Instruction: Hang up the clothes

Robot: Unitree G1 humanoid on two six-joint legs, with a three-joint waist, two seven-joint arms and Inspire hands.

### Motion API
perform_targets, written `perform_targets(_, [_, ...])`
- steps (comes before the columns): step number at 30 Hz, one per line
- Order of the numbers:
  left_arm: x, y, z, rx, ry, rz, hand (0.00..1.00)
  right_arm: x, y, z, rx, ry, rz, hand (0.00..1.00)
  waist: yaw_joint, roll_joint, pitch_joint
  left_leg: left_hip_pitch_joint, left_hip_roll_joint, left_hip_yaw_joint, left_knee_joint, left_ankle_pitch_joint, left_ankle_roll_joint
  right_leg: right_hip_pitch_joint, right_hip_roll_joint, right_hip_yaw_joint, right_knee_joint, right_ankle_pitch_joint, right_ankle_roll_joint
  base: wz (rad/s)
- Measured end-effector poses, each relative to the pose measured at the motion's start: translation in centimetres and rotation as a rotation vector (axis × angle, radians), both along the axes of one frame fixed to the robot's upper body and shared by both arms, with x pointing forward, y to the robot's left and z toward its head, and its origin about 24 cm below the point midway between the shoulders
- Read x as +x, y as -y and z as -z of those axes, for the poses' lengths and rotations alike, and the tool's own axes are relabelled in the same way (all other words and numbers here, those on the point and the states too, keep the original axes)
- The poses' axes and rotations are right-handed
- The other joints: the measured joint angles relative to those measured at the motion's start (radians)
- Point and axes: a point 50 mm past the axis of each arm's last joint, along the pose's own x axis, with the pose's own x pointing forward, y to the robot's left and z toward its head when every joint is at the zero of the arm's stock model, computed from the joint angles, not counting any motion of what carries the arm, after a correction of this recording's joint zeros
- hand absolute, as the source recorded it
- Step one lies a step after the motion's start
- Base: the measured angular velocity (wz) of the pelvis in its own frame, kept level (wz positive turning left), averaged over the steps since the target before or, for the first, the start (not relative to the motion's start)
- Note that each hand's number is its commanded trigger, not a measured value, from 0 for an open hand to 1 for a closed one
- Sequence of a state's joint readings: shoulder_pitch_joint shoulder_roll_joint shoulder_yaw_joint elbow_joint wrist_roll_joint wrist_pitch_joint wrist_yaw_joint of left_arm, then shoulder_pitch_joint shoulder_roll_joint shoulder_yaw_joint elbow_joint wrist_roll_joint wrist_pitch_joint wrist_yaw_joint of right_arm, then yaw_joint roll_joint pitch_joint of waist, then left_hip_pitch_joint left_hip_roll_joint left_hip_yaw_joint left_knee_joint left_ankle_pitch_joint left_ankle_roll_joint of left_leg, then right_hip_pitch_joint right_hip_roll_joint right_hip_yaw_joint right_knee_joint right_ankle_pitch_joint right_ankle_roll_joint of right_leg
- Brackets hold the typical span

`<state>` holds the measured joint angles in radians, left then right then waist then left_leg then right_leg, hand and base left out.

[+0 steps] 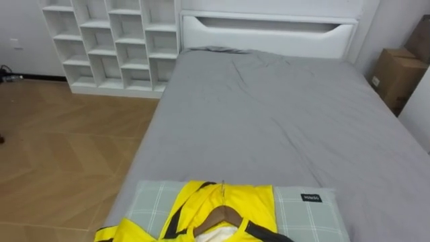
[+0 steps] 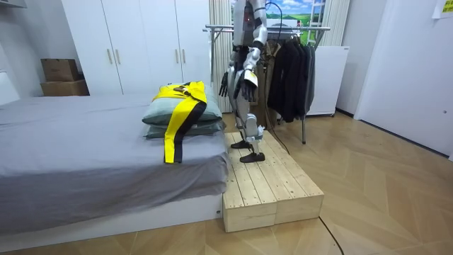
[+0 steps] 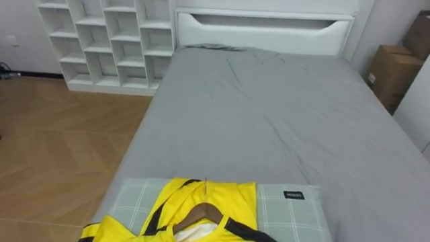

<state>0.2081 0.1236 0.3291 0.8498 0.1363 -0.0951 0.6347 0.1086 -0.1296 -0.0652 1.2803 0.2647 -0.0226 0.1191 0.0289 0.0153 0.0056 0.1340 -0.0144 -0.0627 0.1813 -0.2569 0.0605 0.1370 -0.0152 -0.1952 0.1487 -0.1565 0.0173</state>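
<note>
A yellow jacket (image 1: pixel 201 212) with black stripes lies on a wooden hanger (image 1: pixel 216 218) on top of green checked pillows (image 1: pixel 306 212) at the near end of the grey bed (image 1: pixel 269 114). The hanger's metal hook (image 1: pixel 222 186) points up the bed. In the room view the jacket (image 2: pixel 182 106) drapes over the pillows (image 2: pixel 159 117) and down the bed's side. I stand on a wooden platform (image 2: pixel 265 184) beside it. My left hand (image 2: pixel 247 83) and right hand (image 2: pixel 224 86) hang at hip height with relaxed fingers, holding nothing.
A clothes rack (image 2: pixel 283 30) with dark garments (image 2: pixel 291 71) stands behind me. A white cubby shelf (image 1: pixel 111 44) is left of the headboard (image 1: pixel 269 33), cardboard boxes (image 1: pixel 396 74) to its right. Wood floor (image 1: pixel 60 154) lies left of the bed.
</note>
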Motion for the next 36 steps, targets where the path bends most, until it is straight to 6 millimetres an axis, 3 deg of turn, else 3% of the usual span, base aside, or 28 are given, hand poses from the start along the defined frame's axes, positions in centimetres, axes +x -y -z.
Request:
perform_targets(13, [5.5, 0.7, -3.7, 0.387, 0.078, 0.366, 0.00, 0.5, 0.9, -0.3, -0.030, 0.013, -0.027, 0.00, -0.057, 0.014, -0.0085, 0.005, -0.001, 0.001, 0.001, 0.001, 0.000, 0.000, -0.001, 0.003, 0.000, 0.000, 0.000, -0.01])
perform_targets(22, [9.1, 2.6, -6.1, 0.583, 0.142, 0.622, 0.00, 0.9, 1.2, -0.4, -0.028, 0.022, -0.052, 0.00, -0.071, 0.024, -0.0048, 0.000, 0.000, 0.006, 0.002, 0.001, 0.000, -0.002, 0.001, 0.006, -0.008, 0.000, 0.000, -0.01])
perform_targets(36, [10.4, 4.3, -6.7, 0.656, 0.164, 0.766, 0.00, 1.1, 1.2, -0.5, -0.004, 0.051, -0.058, 0.00, -0.108, 0.022, -0.0025, 0.011, 0.001, 0.036, -0.013, 0.001, 0.000, -0.009, 0.003, 0.051, -0.013, 0.000, -0.001, -0.08])
